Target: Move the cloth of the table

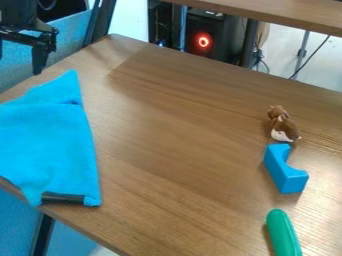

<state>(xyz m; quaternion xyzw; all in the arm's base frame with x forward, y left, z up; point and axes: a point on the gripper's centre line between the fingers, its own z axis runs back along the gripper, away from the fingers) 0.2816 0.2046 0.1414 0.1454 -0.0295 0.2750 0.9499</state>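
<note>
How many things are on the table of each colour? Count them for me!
Blue: 2 (the cloth and the block with a curved cut-out)
Brown: 1 (the little toy animal)
Green: 1 (the long, rounded thing)
Total: 4

I left out the black strip at the cloth's edge, because I can't tell if it's part of the cloth.

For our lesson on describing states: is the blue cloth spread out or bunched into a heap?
Spread out: the cloth lies mostly flat on the table, with a crease below its pointed top corner.
</note>
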